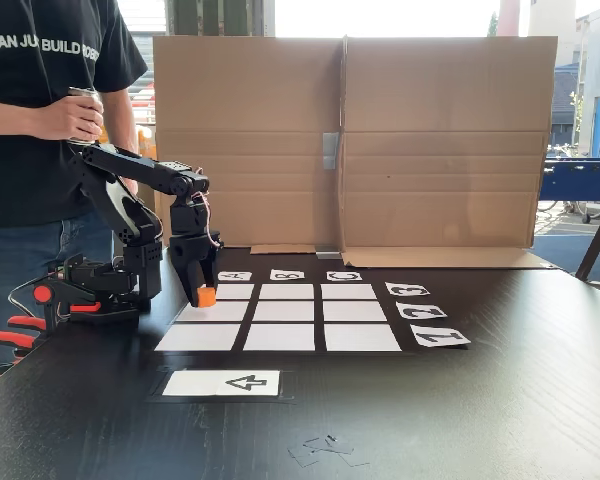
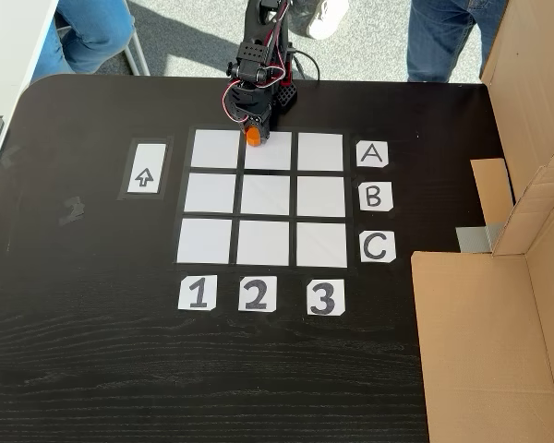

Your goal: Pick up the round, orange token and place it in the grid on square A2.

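Now the tool (image 2: 253,132) stands closed on the token (image 2: 253,138), low over square A2 (image 2: 270,155) of the grid (image 2: 266,196).

The grid (image 2: 263,197) lies flat on the black table (image 2: 92,351), and its number labels (image 2: 256,294), letter labels (image 2: 373,196) and the arrow card (image 2: 144,177) are flat paper too, so nothing rises from them. Over the middle cell of the A row, the gripper (image 2: 253,137) with the token (image 1: 206,296) occupies the space. A cardboard wall (image 1: 440,140) blocks the far side. A person (image 1: 40,120) stands behind the arm's base (image 1: 100,290).
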Controlling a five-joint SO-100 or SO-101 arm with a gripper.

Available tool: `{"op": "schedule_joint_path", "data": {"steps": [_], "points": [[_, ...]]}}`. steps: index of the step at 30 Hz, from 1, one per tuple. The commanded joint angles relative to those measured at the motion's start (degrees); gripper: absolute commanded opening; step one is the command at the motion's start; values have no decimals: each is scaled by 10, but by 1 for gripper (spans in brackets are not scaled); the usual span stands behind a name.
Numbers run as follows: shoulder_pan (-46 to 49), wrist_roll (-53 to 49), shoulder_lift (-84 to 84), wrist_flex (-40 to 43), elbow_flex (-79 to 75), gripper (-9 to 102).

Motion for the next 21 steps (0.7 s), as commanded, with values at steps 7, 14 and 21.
{"op": "schedule_joint_path", "data": {"steps": [7, 14, 21], "points": [[-9, 6, 1, -27, 24, 1], [-11, 7, 8, -24, 25, 19], [-6, 7, 11, -22, 25, 22]]}}
